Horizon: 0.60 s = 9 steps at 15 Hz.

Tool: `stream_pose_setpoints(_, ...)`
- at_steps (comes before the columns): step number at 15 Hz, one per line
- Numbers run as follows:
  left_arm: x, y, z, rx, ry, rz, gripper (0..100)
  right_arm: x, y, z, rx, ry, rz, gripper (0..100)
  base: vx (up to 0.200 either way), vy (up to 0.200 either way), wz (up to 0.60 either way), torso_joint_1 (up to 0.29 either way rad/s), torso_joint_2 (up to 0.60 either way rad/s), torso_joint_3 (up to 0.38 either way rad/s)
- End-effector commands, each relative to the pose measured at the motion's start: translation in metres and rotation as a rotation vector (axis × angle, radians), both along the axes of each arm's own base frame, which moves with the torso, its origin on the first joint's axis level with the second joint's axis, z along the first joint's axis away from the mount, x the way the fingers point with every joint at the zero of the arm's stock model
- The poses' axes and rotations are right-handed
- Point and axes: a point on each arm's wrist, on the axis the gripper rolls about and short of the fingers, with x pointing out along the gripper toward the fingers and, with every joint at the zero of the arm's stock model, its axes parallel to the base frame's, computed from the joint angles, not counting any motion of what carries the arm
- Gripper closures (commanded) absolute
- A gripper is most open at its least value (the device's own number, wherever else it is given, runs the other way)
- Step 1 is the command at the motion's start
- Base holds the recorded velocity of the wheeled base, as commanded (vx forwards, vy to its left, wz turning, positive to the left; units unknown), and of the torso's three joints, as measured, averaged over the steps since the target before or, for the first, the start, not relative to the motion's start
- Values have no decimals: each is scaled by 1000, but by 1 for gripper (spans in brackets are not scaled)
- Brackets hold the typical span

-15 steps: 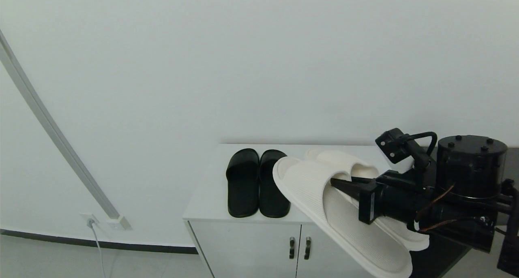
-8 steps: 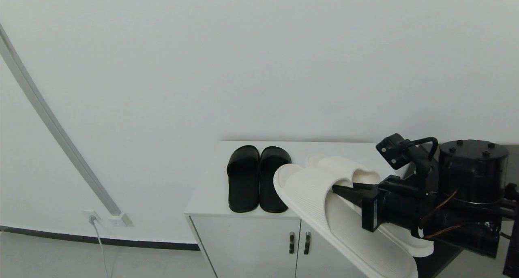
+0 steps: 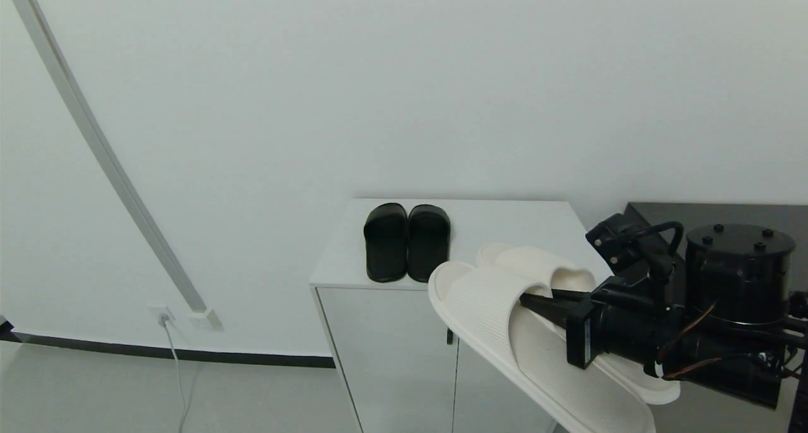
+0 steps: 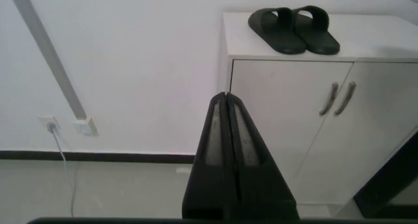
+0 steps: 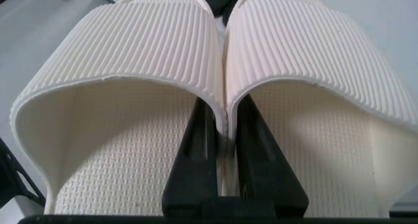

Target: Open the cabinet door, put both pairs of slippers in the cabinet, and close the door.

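head: high, facing cabinet [image 3: 391,357] | left wrist: lower, same cabinet [image 4: 287,119] | right wrist: close on white slippers [image 5: 163,54]

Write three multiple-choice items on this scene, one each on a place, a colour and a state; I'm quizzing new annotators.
1. Where is the black pair?
A. on the floor
B. on top of the cabinet
C. inside it

2. What colour is the held pair in the right gripper?
A. black
B. red
C. cream white

3. How do the doors stand?
A. both shut
B. one open
C. both open

1 B: the two lie side by side on the white top, near its front edge.
2 C: both ribbed straps are cream white.
3 A: both panels sit flush, with their handles side by side.
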Motion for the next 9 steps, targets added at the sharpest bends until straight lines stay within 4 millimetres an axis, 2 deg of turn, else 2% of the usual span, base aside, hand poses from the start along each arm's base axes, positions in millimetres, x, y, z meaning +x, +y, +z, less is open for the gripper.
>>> stream_pose_setpoints(1,0,0,0,0,1,1,100,0,0,-1,-3,4,1,100,0,0,0,0,0,0)
stream_pose_setpoints(2,0,0,0,0,1,1,100,0,0,-1,-4,2,2,100,0,0,-600,-12,-2,7)
stream_pose_setpoints(4,0,0,0,0,1,1,100,-2,-1,-2,-6,3,3,100,0,0,0,-83,173,115)
stream_pose_setpoints(9,0,0,0,0,1,1,100,-1,-1,-3,-13,2,5,100,0,0,0,-3,36,12)
